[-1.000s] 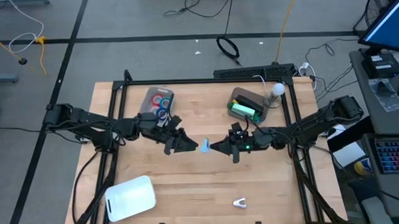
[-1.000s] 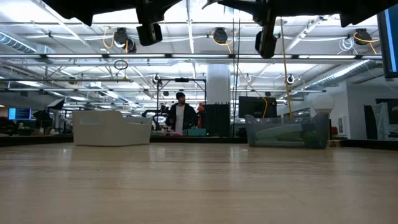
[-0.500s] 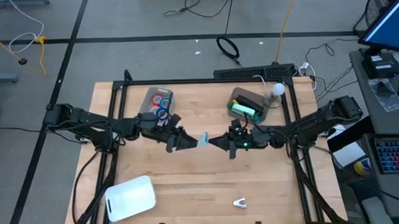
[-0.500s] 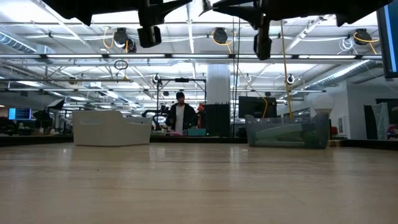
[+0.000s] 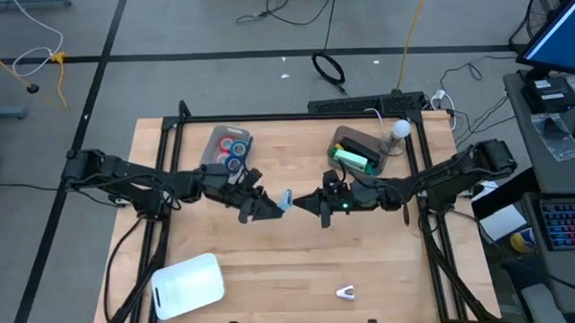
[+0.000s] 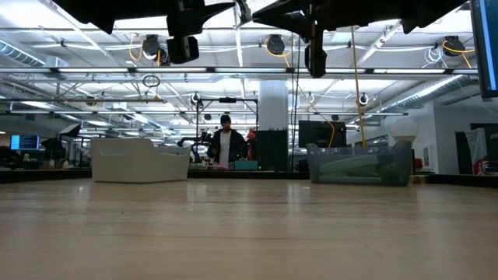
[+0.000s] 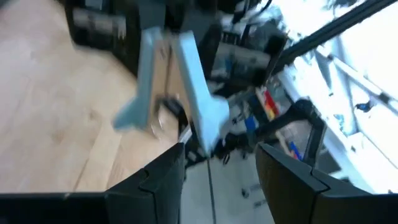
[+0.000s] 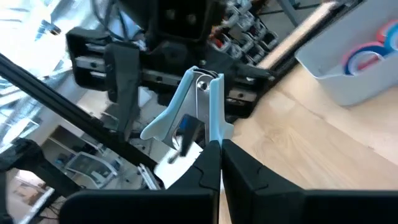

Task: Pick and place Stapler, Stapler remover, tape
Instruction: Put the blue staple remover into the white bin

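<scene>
Right wrist: remover [image 8: 198, 112] seemingly between jaws

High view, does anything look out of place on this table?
The light blue staple remover hangs above the table, pinched in the right pincer beside the left pincer. A small white item lies alone near the front edge.

No words, labels, brand names, numbers or signs can be read on anything in these views.

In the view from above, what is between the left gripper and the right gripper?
The light blue staple remover, raised above the table. The high view shows it between the left gripper and right gripper.
</scene>
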Available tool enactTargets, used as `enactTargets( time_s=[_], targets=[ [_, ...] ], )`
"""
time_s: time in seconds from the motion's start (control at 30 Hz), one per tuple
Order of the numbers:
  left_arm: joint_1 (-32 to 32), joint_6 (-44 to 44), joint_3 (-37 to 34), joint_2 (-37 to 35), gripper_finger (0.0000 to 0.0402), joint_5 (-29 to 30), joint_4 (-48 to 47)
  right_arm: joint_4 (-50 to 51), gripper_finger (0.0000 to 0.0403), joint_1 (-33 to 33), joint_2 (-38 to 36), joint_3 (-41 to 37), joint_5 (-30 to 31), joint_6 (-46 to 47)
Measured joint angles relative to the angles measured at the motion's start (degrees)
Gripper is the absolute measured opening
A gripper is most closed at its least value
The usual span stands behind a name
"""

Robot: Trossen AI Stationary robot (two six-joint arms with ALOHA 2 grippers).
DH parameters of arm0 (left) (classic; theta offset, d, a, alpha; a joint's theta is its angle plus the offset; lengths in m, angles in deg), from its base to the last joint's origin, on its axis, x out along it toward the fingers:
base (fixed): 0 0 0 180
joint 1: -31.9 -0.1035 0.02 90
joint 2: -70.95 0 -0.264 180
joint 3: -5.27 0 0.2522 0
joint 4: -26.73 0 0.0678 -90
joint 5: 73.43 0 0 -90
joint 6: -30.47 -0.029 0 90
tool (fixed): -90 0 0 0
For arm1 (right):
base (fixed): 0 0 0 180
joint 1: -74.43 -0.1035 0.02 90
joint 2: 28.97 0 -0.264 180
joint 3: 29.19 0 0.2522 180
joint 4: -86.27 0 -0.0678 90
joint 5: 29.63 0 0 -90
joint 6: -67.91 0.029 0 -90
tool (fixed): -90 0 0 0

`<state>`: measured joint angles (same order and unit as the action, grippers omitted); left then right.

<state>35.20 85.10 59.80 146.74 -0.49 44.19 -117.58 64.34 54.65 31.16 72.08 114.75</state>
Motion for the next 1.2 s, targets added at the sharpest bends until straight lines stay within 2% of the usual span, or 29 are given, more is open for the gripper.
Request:
enactTargets(
  time_s=[0.23,0.67,1.2],
  targets=[
    [-0.6,-0.6,0.0,-0.3,0.0198,-2.4,-2.4,1.5,0.0,-0.4,-0.5,0.0,0.0,0.8],
    [-1.4,-0.9,0.0,-0.4,0.019,-2.5,-1.1,2.8,0.0,-0.5,-0.5,0.0,-1.4,1.7],
    [-1.4,-2.7,0.0,-0.4,0.0026,-0.8,-1.2,2.3,0.0,-0.5,-0.5,0.0,-1.3,2.0]
  ],
)
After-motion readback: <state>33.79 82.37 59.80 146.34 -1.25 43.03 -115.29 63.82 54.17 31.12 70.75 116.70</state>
